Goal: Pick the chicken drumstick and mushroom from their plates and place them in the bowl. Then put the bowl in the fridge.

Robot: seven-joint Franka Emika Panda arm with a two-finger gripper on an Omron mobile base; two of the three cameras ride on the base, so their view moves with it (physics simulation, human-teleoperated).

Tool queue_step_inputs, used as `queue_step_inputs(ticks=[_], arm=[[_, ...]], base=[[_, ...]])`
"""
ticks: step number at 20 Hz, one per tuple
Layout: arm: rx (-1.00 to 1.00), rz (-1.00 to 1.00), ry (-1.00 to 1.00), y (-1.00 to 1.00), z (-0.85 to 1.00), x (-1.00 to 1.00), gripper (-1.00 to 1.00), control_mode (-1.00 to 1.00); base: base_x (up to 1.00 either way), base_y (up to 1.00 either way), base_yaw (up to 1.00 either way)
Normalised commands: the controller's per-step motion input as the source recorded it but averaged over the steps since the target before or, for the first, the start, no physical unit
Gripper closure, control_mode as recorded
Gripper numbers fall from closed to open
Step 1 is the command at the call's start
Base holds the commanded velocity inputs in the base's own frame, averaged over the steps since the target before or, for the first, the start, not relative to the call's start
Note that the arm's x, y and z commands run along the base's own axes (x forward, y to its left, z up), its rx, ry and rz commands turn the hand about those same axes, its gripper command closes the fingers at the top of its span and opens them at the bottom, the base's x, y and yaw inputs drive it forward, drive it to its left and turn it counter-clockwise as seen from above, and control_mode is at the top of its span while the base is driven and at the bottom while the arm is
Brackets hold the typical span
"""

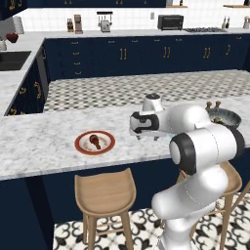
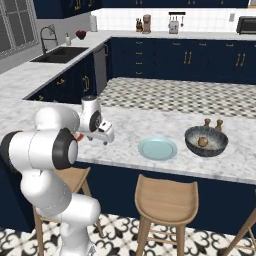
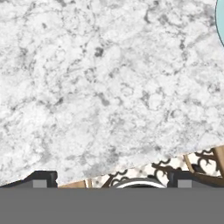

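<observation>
The claw [image 3: 109,179], fingers wide apart and empty, hovers over bare marble surface [image 1: 44,132]. The chicken drumstick [image 1: 95,141] lies off to the side on its red-rimmed plate [image 1: 80,146]. A descent from this position would likely close on nothing.

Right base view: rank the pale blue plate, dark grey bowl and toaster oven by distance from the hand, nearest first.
1. Pale blue round plate, on the marble counter just right of the hand.
2. Dark grey deep bowl, further right, holding the tan-brown mushroom.
3. Black toaster oven, on the back counter, far right.

Arm bent forward, gripper [image 3: 109,178] spread (empty), pointing down
</observation>
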Motion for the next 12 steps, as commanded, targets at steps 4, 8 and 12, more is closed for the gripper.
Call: queue_step_inputs(ticks=[4,8,12], arm=[[0.0,0.0,0.0,0.0,0.0,0.0,-1.0,1.0],[0.0,0.0,0.0,0.0,0.0,0.0,-1.0,1.0],[0.0,0.02,0.0,0.1,-0.01,0.0,-1.0,-1.0]], base=[[0.78,0.0,0.0],[0.31,0.0,0.0],[0.0,0.0,0.0]])
